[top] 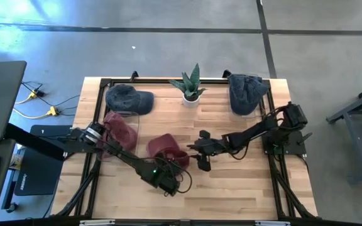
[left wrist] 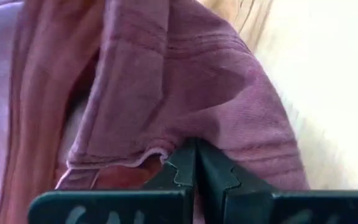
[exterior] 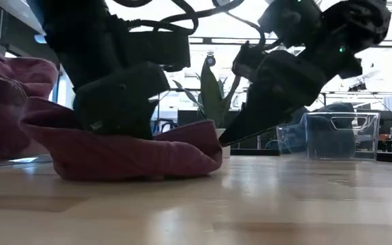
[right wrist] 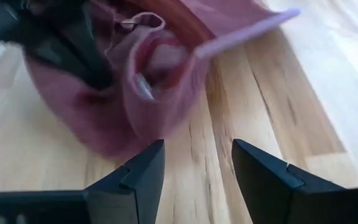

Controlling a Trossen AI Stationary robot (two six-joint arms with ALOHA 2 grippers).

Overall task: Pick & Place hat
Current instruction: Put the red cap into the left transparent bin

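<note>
- Our left fingers [left wrist: 194, 171] are pressed together, pinching the edge of the maroon hat [top: 166, 148] near the middle of the worktop [top: 244, 188]; we judge the pick is in hand, and lifting comes next.
- Our right fingers [right wrist: 197, 174] are spread, empty, just beside the hat.
- Hidden: the pinch depth; the placing spot is unclear.

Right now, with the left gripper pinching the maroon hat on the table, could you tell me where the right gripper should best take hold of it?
Probably the free crown rim of the maroon hat, approached low from the right. The right gripper is open facing that side, while the left gripper is shut on the opposite side.
</note>
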